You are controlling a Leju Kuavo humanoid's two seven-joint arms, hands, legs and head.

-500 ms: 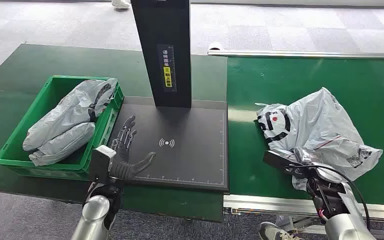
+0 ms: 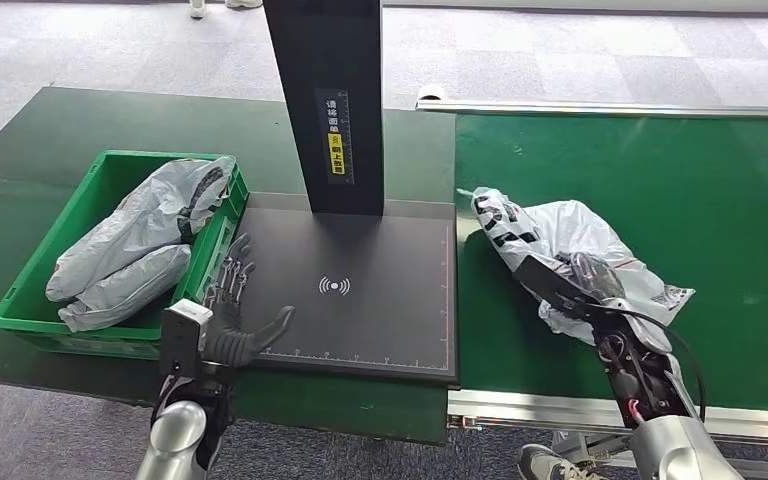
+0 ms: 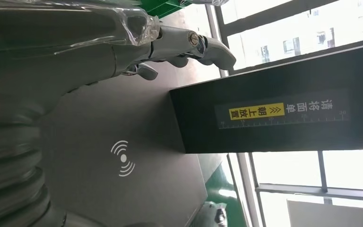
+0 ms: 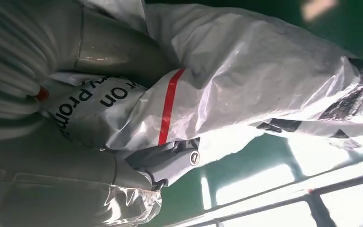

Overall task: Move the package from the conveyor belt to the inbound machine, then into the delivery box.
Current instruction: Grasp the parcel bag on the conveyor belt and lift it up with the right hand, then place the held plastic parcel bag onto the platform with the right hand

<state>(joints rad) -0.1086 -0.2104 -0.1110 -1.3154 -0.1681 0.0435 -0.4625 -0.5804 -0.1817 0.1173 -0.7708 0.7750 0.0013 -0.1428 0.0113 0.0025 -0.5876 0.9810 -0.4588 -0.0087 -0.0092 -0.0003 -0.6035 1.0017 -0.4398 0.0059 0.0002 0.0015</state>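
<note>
The right hand (image 2: 588, 282) gripped the grey plastic package (image 2: 570, 250) on the conveyor belt (image 2: 720, 200), fingers (image 4: 170, 163) curled into its crumpled film. It needed lifting clear before crossing to the inbound machine's scan pad (image 2: 360, 290). The left hand (image 2: 230, 320) hovered spread and empty over the pad beside the green delivery box (image 2: 20, 310).

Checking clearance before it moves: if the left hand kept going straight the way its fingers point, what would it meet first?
Probably the tall black scanner column: the open left hand hovers over the flat black scanner pad, fingers toward the column. Depth is unclear.
</note>
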